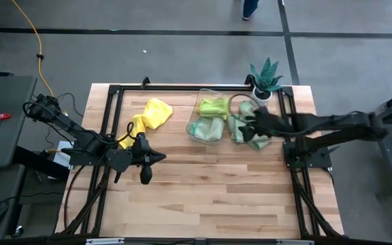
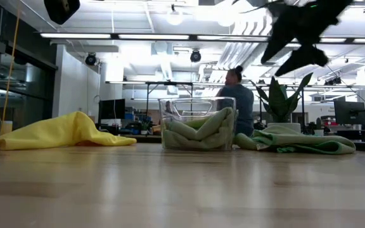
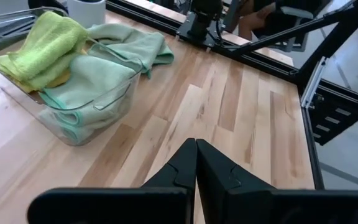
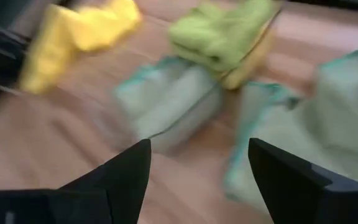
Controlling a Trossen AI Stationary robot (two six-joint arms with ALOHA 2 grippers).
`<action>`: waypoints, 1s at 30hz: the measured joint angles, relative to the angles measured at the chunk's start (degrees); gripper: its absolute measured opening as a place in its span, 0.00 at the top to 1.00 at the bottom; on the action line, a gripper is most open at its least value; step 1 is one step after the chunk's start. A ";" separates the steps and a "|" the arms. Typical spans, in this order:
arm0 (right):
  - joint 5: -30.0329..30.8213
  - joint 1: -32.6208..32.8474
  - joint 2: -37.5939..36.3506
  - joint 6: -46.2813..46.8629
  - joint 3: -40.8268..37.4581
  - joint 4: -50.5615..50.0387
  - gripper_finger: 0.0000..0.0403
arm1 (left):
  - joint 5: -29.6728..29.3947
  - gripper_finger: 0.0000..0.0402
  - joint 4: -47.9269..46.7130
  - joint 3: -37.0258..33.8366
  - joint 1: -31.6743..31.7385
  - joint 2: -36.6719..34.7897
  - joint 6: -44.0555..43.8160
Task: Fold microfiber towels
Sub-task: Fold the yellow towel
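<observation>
Folded towels fill the clear bin [image 1: 208, 117], but the yellow towel [image 1: 148, 117] at ten o'clock and the mint towel [image 1: 245, 128] at two lie crumpled, apparently unfolded; the right hand [image 1: 249, 126] gapes empty above the mint one, and the left hand [image 1: 147, 163] waits pinched together.

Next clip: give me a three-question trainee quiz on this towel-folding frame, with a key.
1. True or false: the yellow towel lies inside the clear bin.
2. Which gripper is open: A left, B right?
3. Fill in: the right gripper hovers above the ___ green towel beside the bin.

Key: 1 false, it lies on the table; 2 B; 3 mint.
</observation>
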 joint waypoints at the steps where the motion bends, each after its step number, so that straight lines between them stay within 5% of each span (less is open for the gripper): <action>1: 0.85 1.92 -2.85 2.28 -2.78 2.98 0.35 | -0.25 1.00 0.01 0.00 0.00 0.00 -0.01; 10: 5.98 9.11 -14.59 7.25 -19.35 32.37 0.35 | -1.17 1.00 0.01 0.00 0.64 0.00 0.00; 20: 4.18 9.09 -11.89 5.99 -20.56 35.66 0.35 | -0.69 0.98 0.07 0.00 5.27 0.00 0.67; 26: 2.86 9.09 -9.86 5.97 -20.56 35.67 0.35 | 11.08 0.82 -2.01 0.02 12.87 0.00 4.51; 30: 2.58 9.09 -8.36 7.36 -20.56 35.65 0.35 | 16.50 0.67 -14.97 0.04 16.91 0.59 4.35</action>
